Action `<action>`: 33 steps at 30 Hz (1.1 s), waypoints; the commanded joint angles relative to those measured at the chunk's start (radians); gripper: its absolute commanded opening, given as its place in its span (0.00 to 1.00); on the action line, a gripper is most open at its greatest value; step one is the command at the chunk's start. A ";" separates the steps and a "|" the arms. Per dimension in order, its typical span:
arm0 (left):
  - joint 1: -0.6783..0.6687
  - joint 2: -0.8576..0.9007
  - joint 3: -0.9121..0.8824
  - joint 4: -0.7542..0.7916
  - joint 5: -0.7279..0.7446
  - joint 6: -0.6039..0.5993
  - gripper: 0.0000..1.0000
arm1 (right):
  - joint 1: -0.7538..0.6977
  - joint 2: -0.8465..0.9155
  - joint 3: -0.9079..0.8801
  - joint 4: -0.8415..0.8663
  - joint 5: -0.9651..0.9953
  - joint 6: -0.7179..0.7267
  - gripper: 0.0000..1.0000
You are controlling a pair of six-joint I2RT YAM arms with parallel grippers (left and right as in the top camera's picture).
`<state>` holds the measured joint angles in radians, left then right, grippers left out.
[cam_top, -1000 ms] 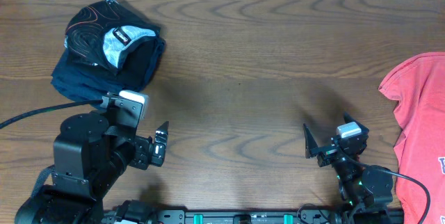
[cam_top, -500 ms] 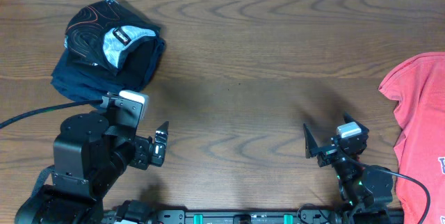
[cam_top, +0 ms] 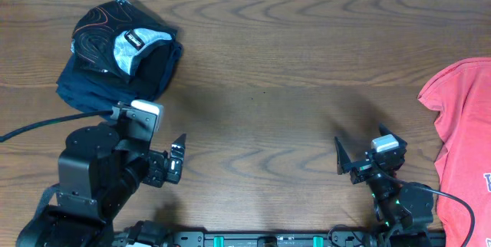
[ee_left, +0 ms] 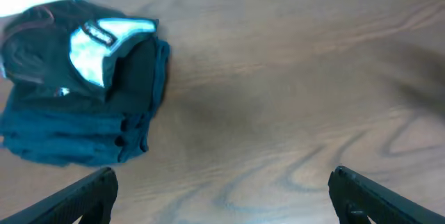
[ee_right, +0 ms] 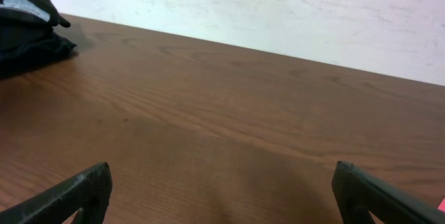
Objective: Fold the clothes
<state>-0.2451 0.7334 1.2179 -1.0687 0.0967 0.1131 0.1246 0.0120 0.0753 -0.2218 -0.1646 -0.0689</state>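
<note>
The black jersey [cam_top: 115, 36] with thin orange contour lines lay bundled near the far-left corner of the wooden table [cam_top: 261, 63], its pale inner collar and a small label facing up. It sat on top of a stack of dark navy pieces [cam_top: 88, 90], which stuck out under it toward the near edge and the left edge. In your left wrist view the same pile showed at the upper left, jersey [ee_left: 42, 43] over navy layers [ee_left: 69, 137], well apart from the fingers. The red T-shirt [cam_top: 464, 139] lay spread against the right edge, partly running off it, with bare wood between it and the pile.

Your left gripper [ee_left: 221, 186] was at the near edge on the left side, its fingers spread wide with nothing between them. Your right gripper [cam_top: 362, 149] was at the near edge toward the right, near the red T-shirt but not touching it, fingers likewise parted and holding nothing. A black cable [cam_top: 38, 128] ran from the left arm to the left edge.
</note>
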 commanded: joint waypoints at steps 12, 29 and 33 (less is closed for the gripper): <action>0.179 -0.497 -0.474 0.467 -0.019 0.028 0.98 | -0.012 -0.006 -0.006 0.001 -0.008 0.012 0.99; 0.198 -0.732 -1.025 0.950 0.087 0.024 0.98 | -0.012 -0.006 -0.006 0.001 -0.008 0.012 0.99; 0.198 -0.732 -1.094 1.006 0.087 0.024 0.98 | -0.012 -0.006 -0.006 0.001 -0.008 0.012 0.99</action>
<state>-0.0502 0.0128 0.1551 -0.0952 0.1616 0.1314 0.1246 0.0120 0.0727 -0.2199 -0.1646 -0.0689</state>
